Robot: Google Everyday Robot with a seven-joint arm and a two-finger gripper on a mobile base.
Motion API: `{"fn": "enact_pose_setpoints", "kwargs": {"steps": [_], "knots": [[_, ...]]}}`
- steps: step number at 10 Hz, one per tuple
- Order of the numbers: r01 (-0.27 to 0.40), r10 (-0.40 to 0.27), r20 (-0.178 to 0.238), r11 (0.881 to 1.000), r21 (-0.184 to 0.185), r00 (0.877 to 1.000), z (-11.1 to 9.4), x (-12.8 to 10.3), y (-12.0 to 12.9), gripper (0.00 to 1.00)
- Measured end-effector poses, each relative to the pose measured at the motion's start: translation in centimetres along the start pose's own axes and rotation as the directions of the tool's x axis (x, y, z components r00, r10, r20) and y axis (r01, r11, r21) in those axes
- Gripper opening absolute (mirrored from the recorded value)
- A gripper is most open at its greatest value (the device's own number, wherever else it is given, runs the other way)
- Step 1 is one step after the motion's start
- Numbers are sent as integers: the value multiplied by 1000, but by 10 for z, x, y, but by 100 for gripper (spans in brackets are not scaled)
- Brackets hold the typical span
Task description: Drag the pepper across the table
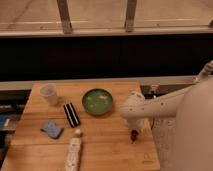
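Note:
The pepper (pixel 134 135) is a small dark-red shape on the right part of the wooden table (pixel 105 145), right of the green bowl and toward the front. My gripper (pixel 133 128) comes down from the white arm that enters from the right and sits directly over the pepper, at or touching its top. The gripper's body hides part of the pepper.
A green bowl (pixel 97 101) stands mid-table. A black rectangular bar (pixel 71 114) lies left of it, a pale cup (pixel 49 93) at the back left, a blue sponge (pixel 51 129) at the left, and a white bottle (pixel 73 152) lies at the front. The table's right edge is close to the pepper.

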Motion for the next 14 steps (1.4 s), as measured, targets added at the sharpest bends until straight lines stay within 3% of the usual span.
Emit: {"fn": "enact_pose_setpoints", "kwargs": {"steps": [3,7,10,11,13,14], "knots": [[42,-40,64,999,-25,997,-30,-12,14,0],[124,-118,86,990,-64,989,-37,-19,51,0],[207,-198,94,974,-97,976,-43,-15,84,0],[243,-233,98,964,-104,967,-46,-12,99,0],[339,-327,107,932,-127,939,-54,-1,143,0],[393,-381,107,910,-130,918,-57,13,164,0]]}}
